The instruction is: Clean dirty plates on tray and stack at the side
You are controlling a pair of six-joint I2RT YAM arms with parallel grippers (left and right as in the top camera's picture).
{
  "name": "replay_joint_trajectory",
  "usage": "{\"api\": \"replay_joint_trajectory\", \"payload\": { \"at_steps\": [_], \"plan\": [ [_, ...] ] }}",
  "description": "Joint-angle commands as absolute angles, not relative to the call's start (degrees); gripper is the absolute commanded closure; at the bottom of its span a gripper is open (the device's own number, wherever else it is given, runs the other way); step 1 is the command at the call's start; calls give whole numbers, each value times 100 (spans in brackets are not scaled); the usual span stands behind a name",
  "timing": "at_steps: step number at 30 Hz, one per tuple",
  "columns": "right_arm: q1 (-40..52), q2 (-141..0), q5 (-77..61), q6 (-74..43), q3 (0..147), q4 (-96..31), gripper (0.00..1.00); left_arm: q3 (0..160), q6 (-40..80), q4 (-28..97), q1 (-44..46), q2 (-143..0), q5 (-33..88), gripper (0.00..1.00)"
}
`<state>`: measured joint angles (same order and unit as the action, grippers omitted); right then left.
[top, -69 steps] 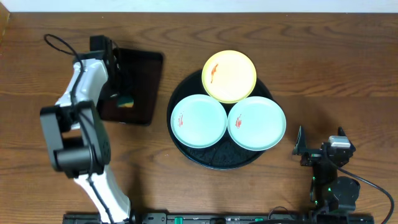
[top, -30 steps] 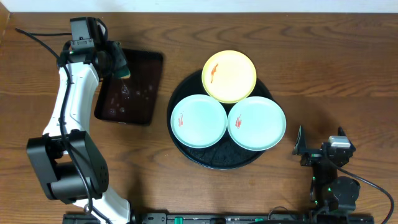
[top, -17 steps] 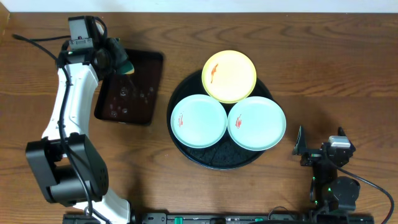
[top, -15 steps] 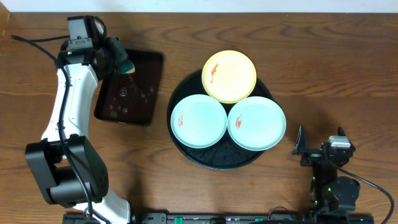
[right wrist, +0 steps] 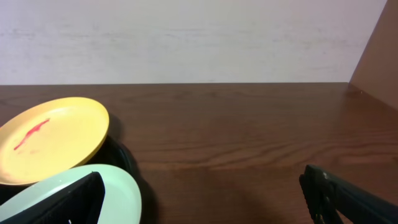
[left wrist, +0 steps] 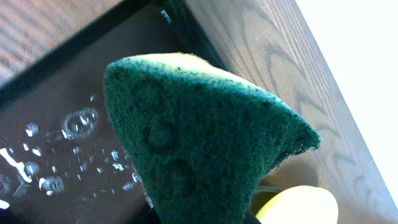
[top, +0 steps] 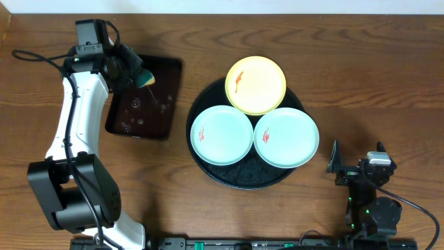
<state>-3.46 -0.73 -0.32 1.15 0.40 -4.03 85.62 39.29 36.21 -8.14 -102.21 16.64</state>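
Note:
Three plates sit on the round black tray (top: 208, 171): a pale yellow plate (top: 255, 85) at the back with a red-orange smear, and two mint-blue plates, one at the left (top: 221, 135) and one at the right (top: 286, 137), each with small red marks. My left gripper (top: 139, 73) is shut on a green and yellow sponge (top: 145, 78), held above the rectangular tray's top edge; in the left wrist view the sponge (left wrist: 199, 134) fills the middle of the frame. My right gripper (top: 354, 167) is open and empty, right of the round tray. The yellow plate (right wrist: 50, 138) and a mint plate (right wrist: 118, 193) show in the right wrist view.
A smaller rectangular black tray (top: 146, 104) with water drops lies left of the round tray; its wet floor shows in the left wrist view (left wrist: 56, 143). The table's far edge meets a pale wall.
My left gripper has lifted the sponge out of the rectangular tray and carried it up. The right arm and the plates have not moved.

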Motion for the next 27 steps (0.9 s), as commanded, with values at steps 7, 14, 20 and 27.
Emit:
{"api": "replay_joint_trajectory", "payload": {
  "at_steps": [7,14,20,27],
  "plan": [
    [-292,-49,-5,200,32,-429,1,8573,4488,3752,-829,-10018,1747,92],
    [-292,-49,-5,200,32,-429,1,8571,4488,3791,-834,-10018,1732,93],
    [-292,-49,-5,200,32,-429,1,8571,4488,3959,-834,-10018,1253,92],
    [-292,-49,-5,200,32,-429,1,8571,4488,4115,-834,-10020,788,92]
  ]
}}
